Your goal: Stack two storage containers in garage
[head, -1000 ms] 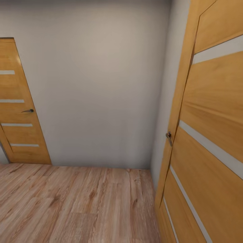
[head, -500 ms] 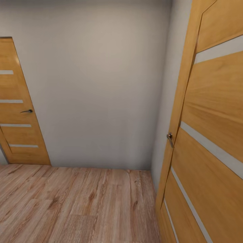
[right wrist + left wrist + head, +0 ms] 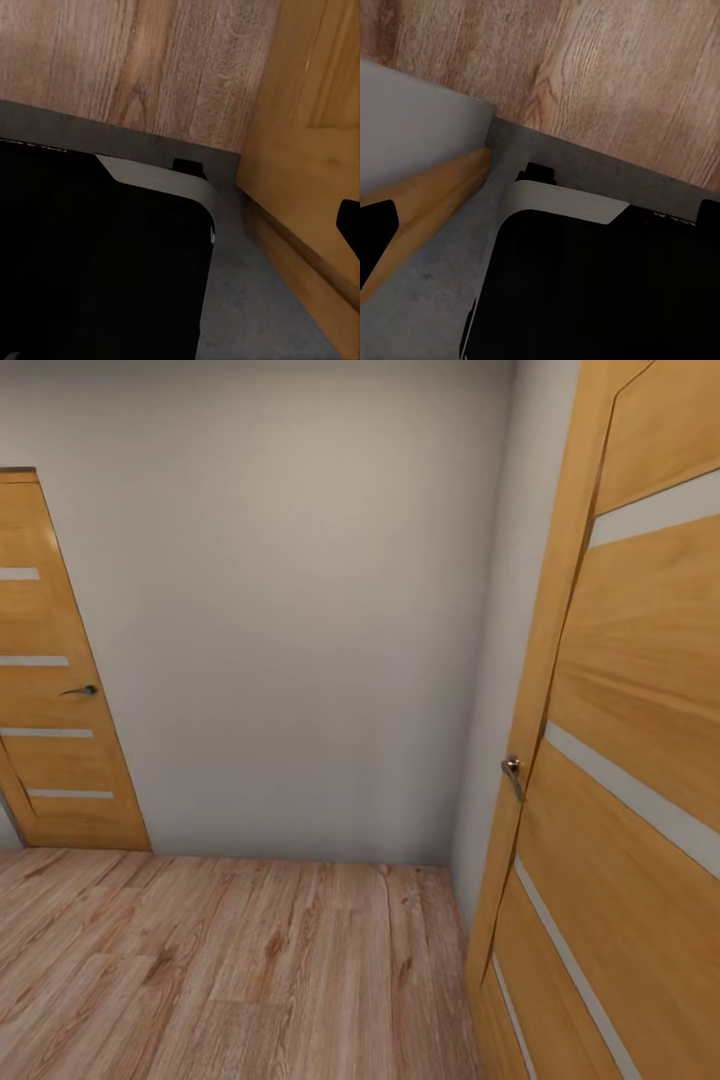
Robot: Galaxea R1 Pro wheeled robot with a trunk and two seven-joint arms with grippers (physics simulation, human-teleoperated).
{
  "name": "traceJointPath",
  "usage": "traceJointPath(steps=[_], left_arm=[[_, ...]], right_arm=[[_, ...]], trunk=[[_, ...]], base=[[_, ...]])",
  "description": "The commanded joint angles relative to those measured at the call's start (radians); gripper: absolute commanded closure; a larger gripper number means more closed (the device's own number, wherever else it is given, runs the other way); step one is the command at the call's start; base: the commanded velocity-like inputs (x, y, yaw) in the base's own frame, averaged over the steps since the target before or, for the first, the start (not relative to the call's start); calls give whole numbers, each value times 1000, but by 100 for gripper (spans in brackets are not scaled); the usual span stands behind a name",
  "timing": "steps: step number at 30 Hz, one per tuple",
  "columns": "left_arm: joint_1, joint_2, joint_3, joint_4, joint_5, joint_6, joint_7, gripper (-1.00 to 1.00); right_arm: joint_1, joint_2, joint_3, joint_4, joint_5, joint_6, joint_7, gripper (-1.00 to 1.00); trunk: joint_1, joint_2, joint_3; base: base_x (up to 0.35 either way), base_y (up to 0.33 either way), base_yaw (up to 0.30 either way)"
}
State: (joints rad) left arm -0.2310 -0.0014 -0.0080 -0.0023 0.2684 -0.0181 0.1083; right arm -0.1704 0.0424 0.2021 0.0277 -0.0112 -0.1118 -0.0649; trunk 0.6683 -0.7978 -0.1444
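Note:
The two storage containers are out of view. In the head view I face a plain grey wall (image 3: pixel 300 610) over light wood planks (image 3: pixel 230 970). In the left wrist view a dark fingertip (image 3: pixel 375 229) shows at the picture's left edge, beside my black, white-trimmed base (image 3: pixel 585 285). In the right wrist view another dark fingertip (image 3: pixel 349 223) shows beside a wooden door (image 3: pixel 315 127). The left view shows both fingers wide apart, so the left gripper is open; I cannot tell how the right one stands. Grey floor (image 3: pixel 435 300) lies under the base, with wood planks (image 3: pixel 585 67) beyond it.
An open wooden door (image 3: pixel 630 780) with a metal handle (image 3: pixel 513 772) stands close on the right. A shut door of the same kind (image 3: pixel 55 680) is in the wall at the far left. The wall ahead closes off the corner.
The whole head picture has shifted slightly: the right door and its handle sit a little further right and lower, so the camera has moved. Nothing else differs.

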Motion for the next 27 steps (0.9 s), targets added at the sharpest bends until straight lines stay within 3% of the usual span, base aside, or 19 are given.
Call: traceJointPath(steps=[1, 15, 27], left_arm=[[-1, 0, -1, 0, 5, -2, 2, -100], [-1, -1, -1, 0, 5, -2, 2, -100], [-1, 3, -1, 1, 6, -2, 2, -100]], right_arm=[[-1, 1, 6, 3, -1, -5, -4, -100], [-1, 1, 6, 3, 0, -5, -3, -100], [-1, 1, 6, 3, 0, -5, -3, -100]], trunk=[[0, -1, -2], [0, -1, -2], [0, -1, -2]], base=[[5, 7, 0], [18, 1, 0], [303, 0, 0]])
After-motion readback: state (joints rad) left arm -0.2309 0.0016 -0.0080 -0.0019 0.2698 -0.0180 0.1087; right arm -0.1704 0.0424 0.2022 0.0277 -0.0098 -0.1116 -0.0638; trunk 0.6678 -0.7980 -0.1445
